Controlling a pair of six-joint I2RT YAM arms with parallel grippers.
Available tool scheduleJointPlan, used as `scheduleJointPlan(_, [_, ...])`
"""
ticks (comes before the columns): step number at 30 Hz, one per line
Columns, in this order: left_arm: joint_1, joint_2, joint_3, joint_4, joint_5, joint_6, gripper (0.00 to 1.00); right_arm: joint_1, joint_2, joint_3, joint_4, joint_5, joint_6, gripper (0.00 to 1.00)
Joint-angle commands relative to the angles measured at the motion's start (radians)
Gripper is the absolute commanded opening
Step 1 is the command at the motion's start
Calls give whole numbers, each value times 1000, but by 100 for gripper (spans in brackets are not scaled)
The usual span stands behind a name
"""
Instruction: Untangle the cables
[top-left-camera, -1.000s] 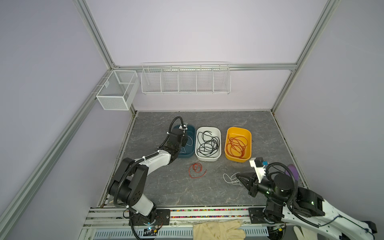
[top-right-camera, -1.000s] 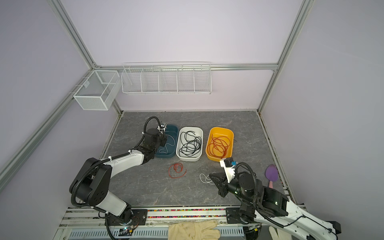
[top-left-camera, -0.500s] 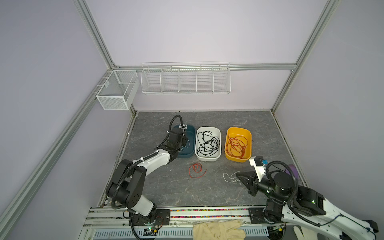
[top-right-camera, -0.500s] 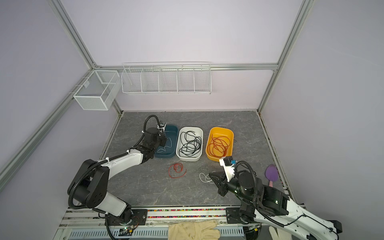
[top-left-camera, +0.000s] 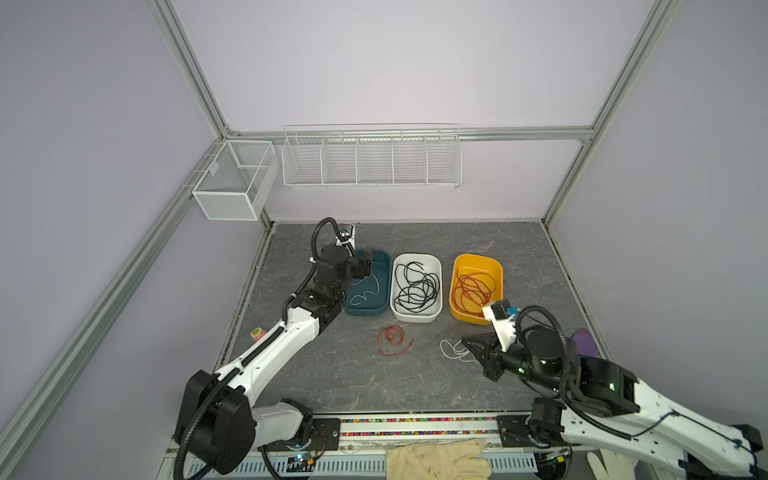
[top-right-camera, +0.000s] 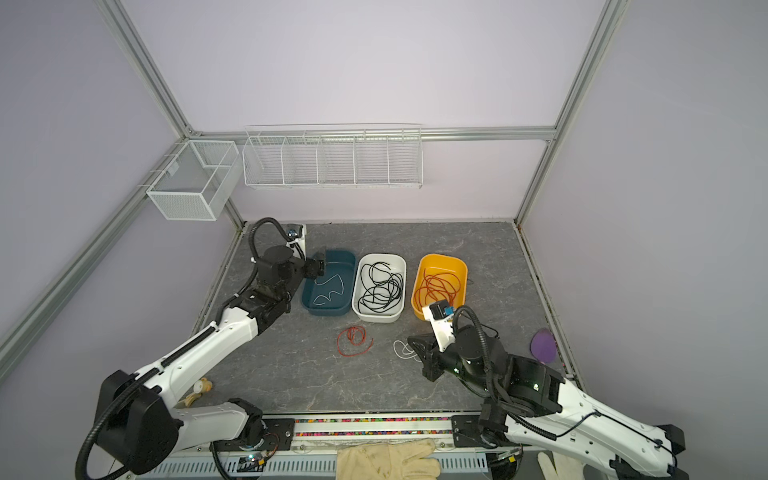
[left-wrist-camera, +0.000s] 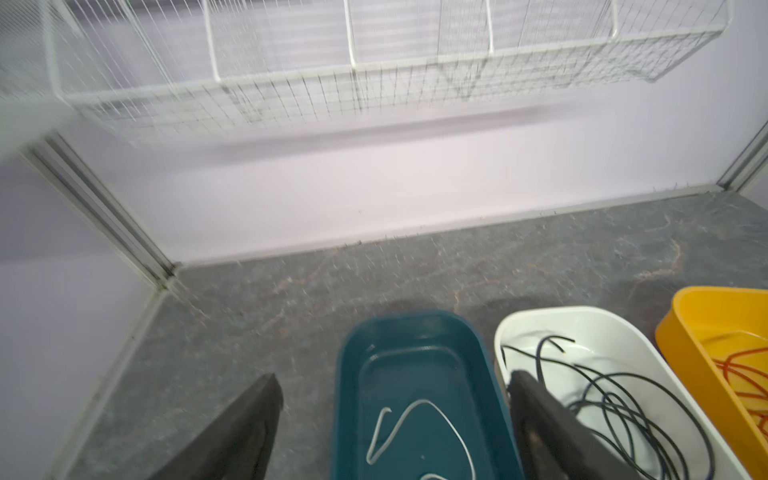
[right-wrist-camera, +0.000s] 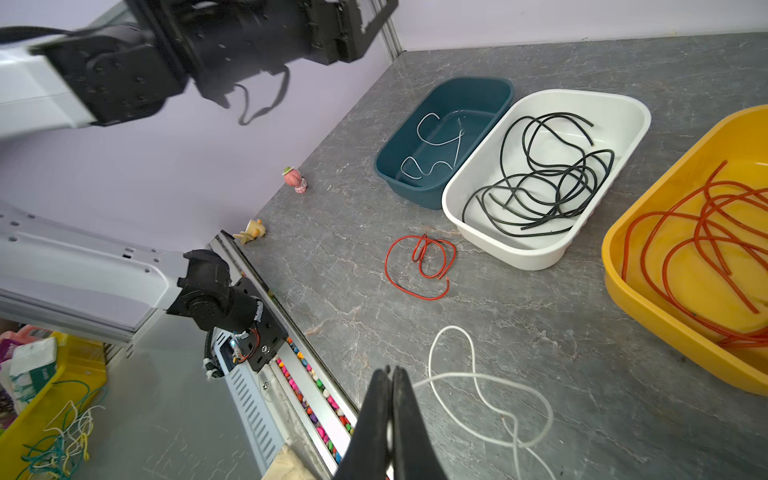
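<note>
Three tubs in a row toward the back of the grey table (top-left-camera: 332, 374), cables mostly sorted by colour already.

In the teal tub (top-left-camera: 365, 311), on the left: a single thin white cable (left-wrist-camera: 420, 401), bent into a few loose, kinked loops flat on the bottom. In the white tub (top-left-camera: 415, 319), middle: a heap of black cables (top-left-camera: 415, 289), long glossy strands looping over each other, cut ends poking toward the far wall. In the yellow tub (top-left-camera: 478, 257), right: red cables (top-left-camera: 473, 291), more orange-red really, in big sweeping arcs crossing all over.

Out on the bare table, in front of the white tub: one loose red cable (right-wrist-camera: 424, 249), a wide ring with a couple of small tight loops twisted at one side. Off to the right of that, near but not touching: a loose white cable (right-wrist-camera: 452, 328), slack open loops crossing themselves once or twice.

Left gripper (left-wrist-camera: 392, 376): jaws spread very wide, hanging above the teal tub and straddling its width, nothing between them.

Right gripper (right-wrist-camera: 390, 372): clamped fully together, tips low by the table, right at one end of the loose white cable. Strand running up to the side of one finger, but can't tell whether pinched or just touching.
</note>
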Motion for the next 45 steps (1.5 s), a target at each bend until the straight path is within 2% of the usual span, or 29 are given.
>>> scheduleJointPlan(1, [7,-71,25,-166,-55,-149,99,2,115,116,26,5,-62,7])
scheduleJointPlan(5, [7,-173,29,-370,-98,-261,99,-21,277,247,40,-22,-121,6])
scheduleJointPlan(11, [7,-374,-37,-597,-170,-364,99,-136,496,396,105,-213,-131,7])
scheduleJointPlan(15, [7,-546,-128,-631,-218,-365,99,-171,657,537,94,-279,-155,6])
scheduleJointPlan(20, [7,-656,-220,-613,-270,-337,99,-205,858,713,89,-334,-180,7])
scheduleJointPlan(30, [7,-661,-246,-598,-202,-333,99,-293,1248,1033,71,-469,-202,7])
scheduleJointPlan(37, [7,-680,-255,-586,-207,-327,99,-323,1490,1289,14,-517,-216,6])
scheduleJointPlan(40, [7,-682,-260,-580,-201,-324,99,-331,1552,1339,16,-532,-205,6])
scheduleJointPlan(45, [7,-681,-261,-576,-188,-323,99,-345,1606,1332,45,-548,-165,7])
